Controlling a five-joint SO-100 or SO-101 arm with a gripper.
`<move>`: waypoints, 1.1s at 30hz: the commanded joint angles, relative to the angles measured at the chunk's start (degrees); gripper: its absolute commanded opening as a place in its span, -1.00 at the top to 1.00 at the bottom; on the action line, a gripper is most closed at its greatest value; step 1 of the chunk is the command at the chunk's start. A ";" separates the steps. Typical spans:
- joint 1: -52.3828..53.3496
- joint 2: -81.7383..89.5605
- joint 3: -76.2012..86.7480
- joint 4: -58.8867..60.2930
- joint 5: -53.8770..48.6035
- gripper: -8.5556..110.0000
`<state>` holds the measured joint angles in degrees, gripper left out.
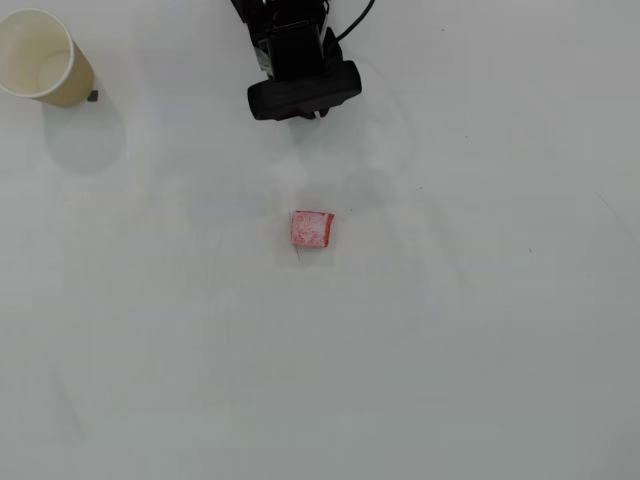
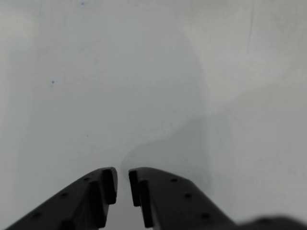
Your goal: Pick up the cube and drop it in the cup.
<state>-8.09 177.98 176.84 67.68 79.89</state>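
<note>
The cube (image 1: 312, 229) is a small red-pink block with whitish worn faces, lying on the white table near the middle of the overhead view. The cup (image 1: 62, 78) is a beige paper cup with a cream inside, standing upright at the top left. My black gripper (image 1: 303, 108) is at the top centre, behind the cube and well apart from it, to the right of the cup. In the wrist view the gripper (image 2: 123, 181) has its two fingers almost together with nothing between them, over bare table. Cube and cup are out of the wrist view.
A tiny dark mark (image 1: 92, 96) sits on the table beside the cup's base. The white table (image 1: 480, 330) spreads around the cube on all sides. A black cable (image 1: 358, 22) runs off the arm at the top.
</note>
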 commanded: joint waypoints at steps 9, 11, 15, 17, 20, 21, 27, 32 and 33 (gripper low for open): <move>-1.32 1.67 2.02 0.09 0.35 0.86; -4.13 1.67 2.02 0.09 0.26 0.86; -3.78 1.67 2.02 0.18 0.26 0.86; -3.43 1.76 2.02 0.00 0.26 0.86; -3.43 1.76 2.02 -3.52 0.26 0.86; -3.16 1.76 2.02 -4.83 0.26 0.85; -2.29 1.76 2.11 -11.87 0.18 0.85; -1.14 1.85 2.11 -16.00 0.18 0.85; -1.05 1.85 2.11 -16.52 0.18 0.85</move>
<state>-9.93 177.98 176.84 54.58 80.33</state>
